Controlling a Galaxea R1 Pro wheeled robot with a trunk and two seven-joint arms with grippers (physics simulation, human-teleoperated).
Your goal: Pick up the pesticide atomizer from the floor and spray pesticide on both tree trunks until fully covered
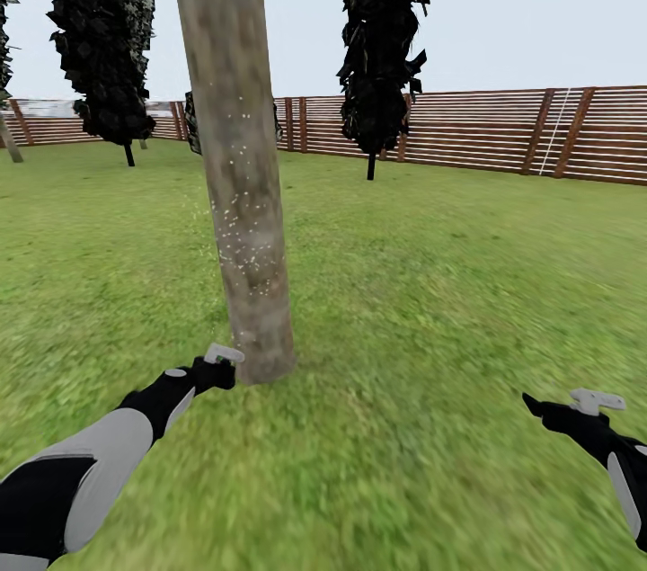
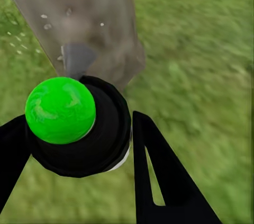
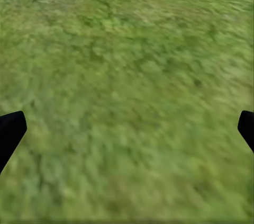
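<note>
My left jaws (image 2: 79, 144) are clamped on the pesticide atomizer (image 2: 79, 128), a black bottle whose contents I cannot see; a bright green round shape sits over it in the left wrist view. Its grey nozzle points at the tree trunk (image 1: 238, 157) just beside it, near the base. White droplet specks dot the bark at mid-height. My right jaws (image 3: 127, 128) stand wide apart, holding nothing, above the grass floor (image 1: 431, 283). A slatted wooden fence (image 1: 503, 130) runs behind.
</note>
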